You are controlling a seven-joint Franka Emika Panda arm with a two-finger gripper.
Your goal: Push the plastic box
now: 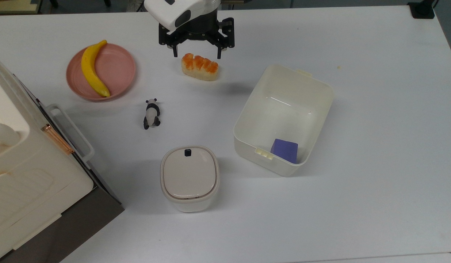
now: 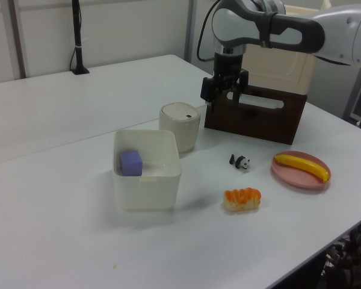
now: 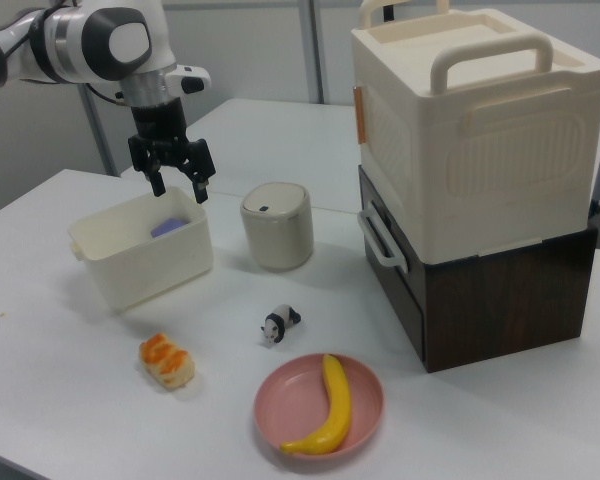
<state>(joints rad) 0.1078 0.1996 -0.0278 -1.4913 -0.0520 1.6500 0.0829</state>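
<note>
In the top view I work from left to right. At the left edge stands a cream appliance (image 1: 24,175) with a copper handle, mounted on a dark base. Further right, toward the far side, a pink plate (image 1: 117,71) carries a banana (image 1: 92,69). Nearer to me and to the right lies a small panda figure (image 1: 151,114). Nearer still stands a squarish lidded canister (image 1: 189,178) with a black button on its lid.

The gripper (image 1: 196,54) hangs at the far edge of the table, directly above the far side of a piece of toy sushi (image 1: 199,67) with an orange topping. I read its two fingers as spread wide apart, with nothing between them.

The plastic box (image 1: 322,106) sits on the white table (image 1: 386,182), to the top view's right of the gripper and nearer to me. The box and the gripper are well apart, with no contact. The box is lidless, turned at an angle to the table edges, and has tab latches on its short rims. A purple cube (image 1: 284,150) rests in its near corner.

I can read no brand, label or writing on any item.
</note>
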